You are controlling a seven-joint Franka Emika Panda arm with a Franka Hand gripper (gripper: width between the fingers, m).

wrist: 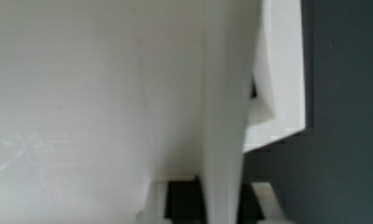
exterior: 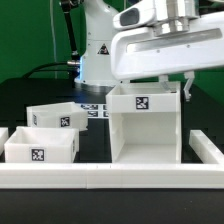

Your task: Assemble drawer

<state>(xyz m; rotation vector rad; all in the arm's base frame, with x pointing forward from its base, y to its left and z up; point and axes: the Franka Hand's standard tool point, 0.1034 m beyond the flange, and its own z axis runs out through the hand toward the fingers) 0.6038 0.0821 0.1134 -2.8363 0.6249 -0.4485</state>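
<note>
The tall white housing (exterior: 145, 125) of the drawer stands upright on the black table, with a tag on its upper front. Two shallow white trays lie to the exterior view's left, one in front (exterior: 42, 146) and one behind (exterior: 58, 115), each with a tag. My gripper (exterior: 185, 90) reaches down over the housing's wall on the exterior view's right. In the wrist view the thin white wall (wrist: 224, 120) runs between my fingers (wrist: 185, 200), with the gripper (wrist: 222, 200) closed on it. The housing's inner face (wrist: 94, 100) fills most of that view.
A long low white border rail (exterior: 110, 178) runs along the front, with arms at both sides. The marker board (exterior: 95, 108) lies behind the trays. The robot's base (exterior: 98, 50) stands at the back.
</note>
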